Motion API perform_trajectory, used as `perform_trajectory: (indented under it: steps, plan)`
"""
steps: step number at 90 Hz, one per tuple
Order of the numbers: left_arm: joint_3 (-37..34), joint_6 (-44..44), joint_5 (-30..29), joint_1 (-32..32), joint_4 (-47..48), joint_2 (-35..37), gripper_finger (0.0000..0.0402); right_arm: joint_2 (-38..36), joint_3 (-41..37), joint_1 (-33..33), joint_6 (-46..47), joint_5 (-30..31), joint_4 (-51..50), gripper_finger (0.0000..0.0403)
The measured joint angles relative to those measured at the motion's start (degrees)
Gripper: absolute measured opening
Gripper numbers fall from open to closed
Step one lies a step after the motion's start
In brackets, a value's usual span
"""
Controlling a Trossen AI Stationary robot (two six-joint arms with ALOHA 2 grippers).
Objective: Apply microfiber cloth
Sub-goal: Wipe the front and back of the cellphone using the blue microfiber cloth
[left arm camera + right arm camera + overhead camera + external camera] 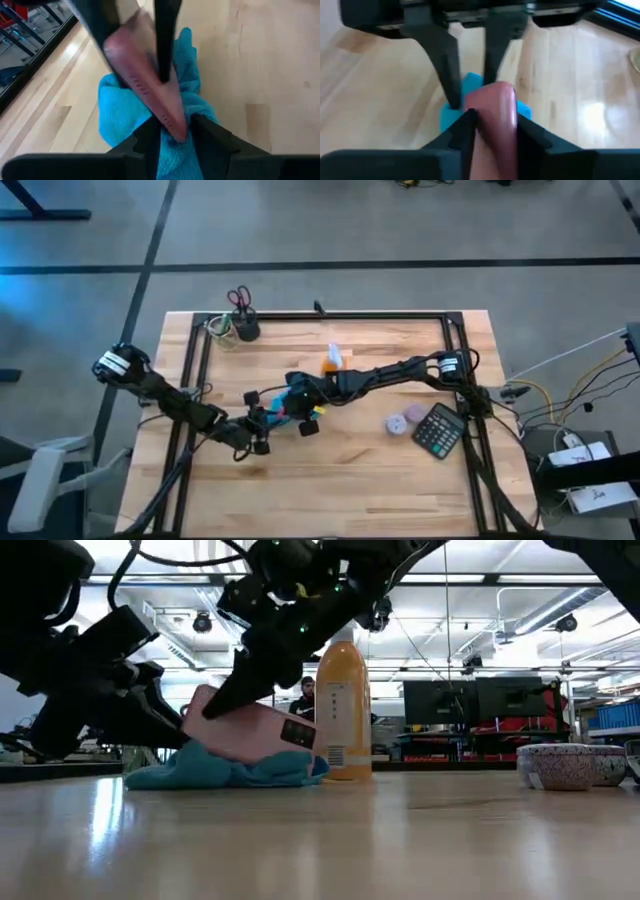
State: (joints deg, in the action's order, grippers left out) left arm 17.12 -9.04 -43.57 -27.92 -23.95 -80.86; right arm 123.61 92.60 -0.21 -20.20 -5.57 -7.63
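Soft, light, bunched cloth (225, 770) at centre-left of the low view, on the desk (400, 840) under a pink slab (255, 730); best pinched at a loose fold. Both hands (172, 132) (492, 122) low at mid-desk, the right seemingly clamped on the slab, the left at the cloth.

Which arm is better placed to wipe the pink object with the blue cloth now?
Left. The left gripper sits at the microfiber cloth, while the right gripper has its jaws closed on the pink object.
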Motion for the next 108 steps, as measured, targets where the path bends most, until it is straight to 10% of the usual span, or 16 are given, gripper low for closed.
perform_trajectory:
  steps: [43, 70, 108]
  plan:
    - [0.0, -6.88, 5.87, -0.09, 7.44, 0.33, 0.008, -3.43, -0.02, 0.09, 1.11, 4.71, -1.35, 0.0171]
    - [0.0, -11.31, 14.58, -0.17, 9.49, 3.21, 0.0075, 2.19, -0.04, -0.21, 5.39, 9.24, 1.85, 0.011]
    - [0.02, -22.59, 9.99, -0.15, 23.94, 8.74, 0.0075, 7.05, 0.35, 1.36, 9.72, 8.14, -0.42, 0.0008]
